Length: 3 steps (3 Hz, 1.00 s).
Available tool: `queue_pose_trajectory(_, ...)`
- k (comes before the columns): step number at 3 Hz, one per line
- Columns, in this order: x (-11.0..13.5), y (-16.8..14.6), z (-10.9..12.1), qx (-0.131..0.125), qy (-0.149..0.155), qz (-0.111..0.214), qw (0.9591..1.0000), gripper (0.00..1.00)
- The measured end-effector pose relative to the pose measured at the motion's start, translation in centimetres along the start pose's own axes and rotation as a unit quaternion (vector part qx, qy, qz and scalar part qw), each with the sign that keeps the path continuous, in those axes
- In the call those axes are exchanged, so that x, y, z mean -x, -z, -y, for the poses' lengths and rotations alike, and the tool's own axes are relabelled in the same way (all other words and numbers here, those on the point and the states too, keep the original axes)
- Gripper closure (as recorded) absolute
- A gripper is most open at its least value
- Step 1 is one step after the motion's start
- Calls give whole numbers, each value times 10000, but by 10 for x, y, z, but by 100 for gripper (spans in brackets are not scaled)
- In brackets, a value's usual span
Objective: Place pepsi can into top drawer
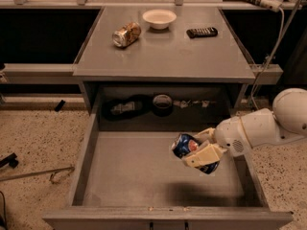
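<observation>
Your gripper (195, 147), clamping the blue can (183, 144), hangs at the drawer's (127, 174) 4 o'clock: floor bare toward 9, wall close at 3.

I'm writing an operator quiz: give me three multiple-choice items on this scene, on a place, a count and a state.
1. Where is the small blue pepsi can with the red-and-white logo?
A. On the grey tabletop
B. Over the floor of the wide grey top drawer, right side
C. On the speckled ground
2. How many things lie on the grey metal tabletop?
A. One
B. Five
C. Three
3. What is the cream two-finger gripper doing?
A. Clamping the pepsi can
B. Hanging empty
C. Resting on the tabletop

1 B: it hangs above the drawer floor. 2 C: tan patterned can, white bowl, black remote. 3 A: its fingers close round the can.
</observation>
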State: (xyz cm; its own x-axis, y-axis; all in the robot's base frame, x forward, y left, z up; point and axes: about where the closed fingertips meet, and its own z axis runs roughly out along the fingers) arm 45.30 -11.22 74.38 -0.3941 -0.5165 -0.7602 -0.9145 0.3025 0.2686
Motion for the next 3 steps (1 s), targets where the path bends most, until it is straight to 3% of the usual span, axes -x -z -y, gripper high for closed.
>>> queue_pose_trajectory(2,-1,-17,4,24,106,92,9999,100)
queue_pose_trajectory(3,12,-61,22,77,503,461,9976,100)
